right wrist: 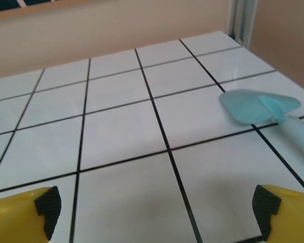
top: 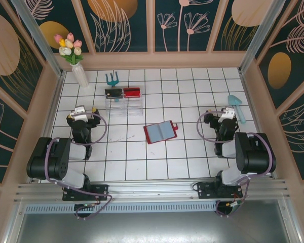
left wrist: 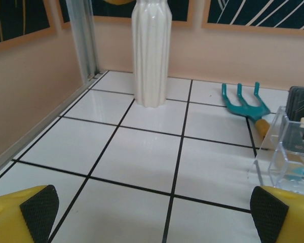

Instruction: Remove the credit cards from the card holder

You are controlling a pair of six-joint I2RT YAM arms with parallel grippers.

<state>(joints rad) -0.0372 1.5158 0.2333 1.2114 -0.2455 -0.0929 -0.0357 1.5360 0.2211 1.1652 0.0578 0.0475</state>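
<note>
Card holder [top: 160, 132] lies open mid-worktop [top: 157, 167], red cover, grey-blue pockets up. Left gripper [left wrist: 152, 212], left of holder, jaws apart; wrist view adds white vase [left wrist: 151, 50], teal fork [left wrist: 245, 104]. Right gripper [right wrist: 157, 207], right of holder, jaws apart; wrist view adds blue trowel [right wrist: 258, 106].

A white tiled table [top: 167, 167] is walled with dark panels [top: 121, 20] painted with pale leaves and orange discs. In the far left corner stands a white ribbed vase [top: 81, 76] of pink, yellow and white tulips [top: 69, 46], with a teal hand fork [top: 111, 78] lying near it to the right. Just in front of the fork is a clear plastic stand [top: 124, 105], a small black card [top: 113, 93] and a small red card [top: 131, 92] side by side at its far edge, and a pale blue trowel [top: 236, 106] lies by the right wall.
</note>
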